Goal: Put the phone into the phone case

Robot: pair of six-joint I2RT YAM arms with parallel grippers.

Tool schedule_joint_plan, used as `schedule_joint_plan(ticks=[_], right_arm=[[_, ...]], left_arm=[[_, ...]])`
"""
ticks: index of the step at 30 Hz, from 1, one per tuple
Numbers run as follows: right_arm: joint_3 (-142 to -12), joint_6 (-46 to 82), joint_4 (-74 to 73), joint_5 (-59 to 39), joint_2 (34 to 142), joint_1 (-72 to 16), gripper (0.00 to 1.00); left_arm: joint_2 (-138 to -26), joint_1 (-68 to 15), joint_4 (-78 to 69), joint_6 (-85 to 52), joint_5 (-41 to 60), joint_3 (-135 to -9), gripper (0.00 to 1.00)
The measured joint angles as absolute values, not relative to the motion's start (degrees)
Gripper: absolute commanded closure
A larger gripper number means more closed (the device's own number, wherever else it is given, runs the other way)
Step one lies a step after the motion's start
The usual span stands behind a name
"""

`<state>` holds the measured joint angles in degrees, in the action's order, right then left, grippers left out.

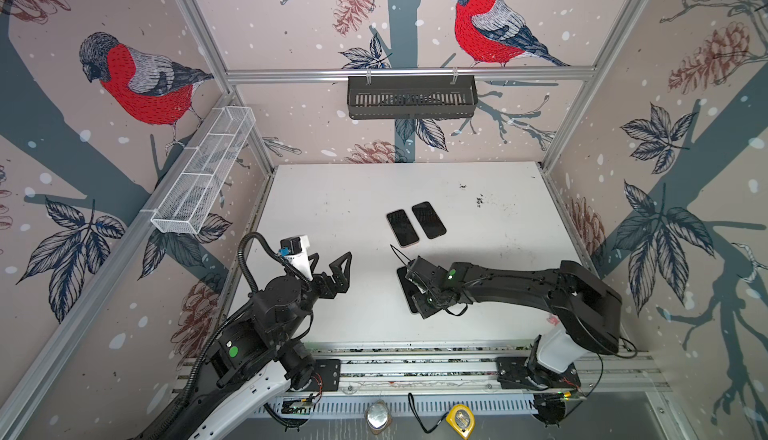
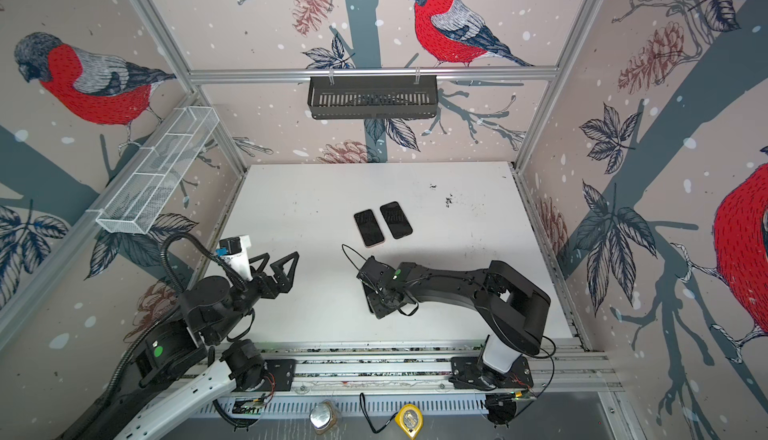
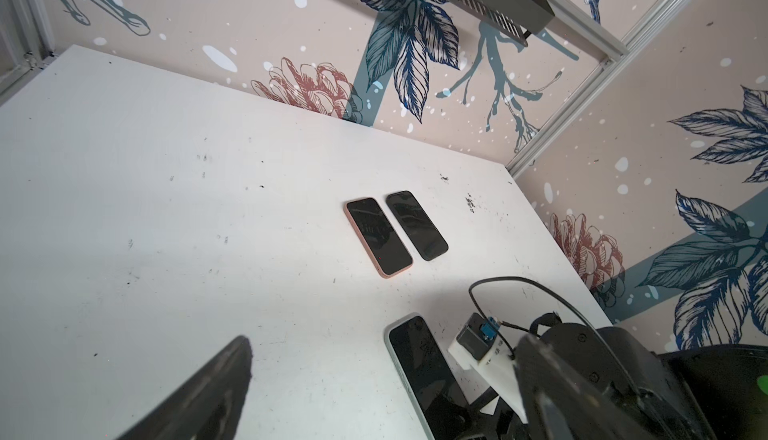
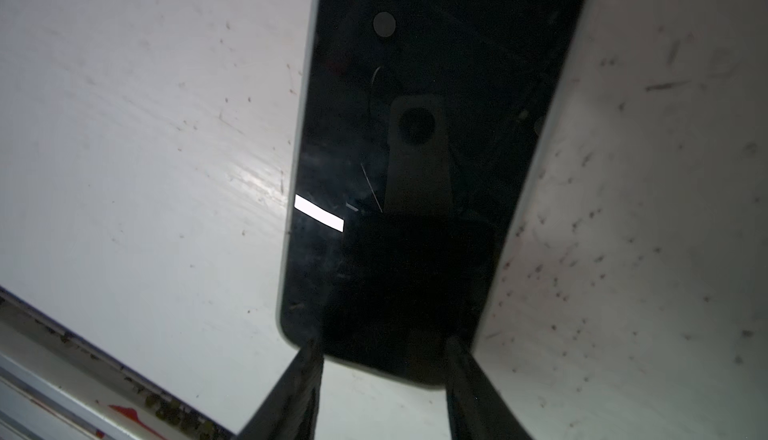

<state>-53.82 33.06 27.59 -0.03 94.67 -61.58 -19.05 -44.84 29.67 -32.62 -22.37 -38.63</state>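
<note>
Risk: phone [image 3: 428, 371] lies screen-up in the pale phone case [image 3: 390, 336] on the bench [image 1: 332, 201], lower centre in both top views, right pincer [image 4: 384, 346] part-spread over its end, left pincer [image 1: 332, 256] spread wide and empty, so a finger snagging the rim while lifting could unseat it.

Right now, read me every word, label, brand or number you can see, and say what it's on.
No text is readable in any view.
Yellow tape measure: face label too small to read.
Red mark on the front rail: blurred, cut off, unreadable.
Phone in the pink case, black phone, phone in the pale case: dark screens, no text.
</note>
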Motion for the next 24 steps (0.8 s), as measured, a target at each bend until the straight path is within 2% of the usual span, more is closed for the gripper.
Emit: schedule_joint_plan(ticks=[24], right_arm=[[-59.2, 33.6, 15.7, 10.5, 104.4, -57.5, 0.51]], left_arm=[[-20.5, -44.8, 28.5, -31.5, -21.0, -36.3, 0.02]])
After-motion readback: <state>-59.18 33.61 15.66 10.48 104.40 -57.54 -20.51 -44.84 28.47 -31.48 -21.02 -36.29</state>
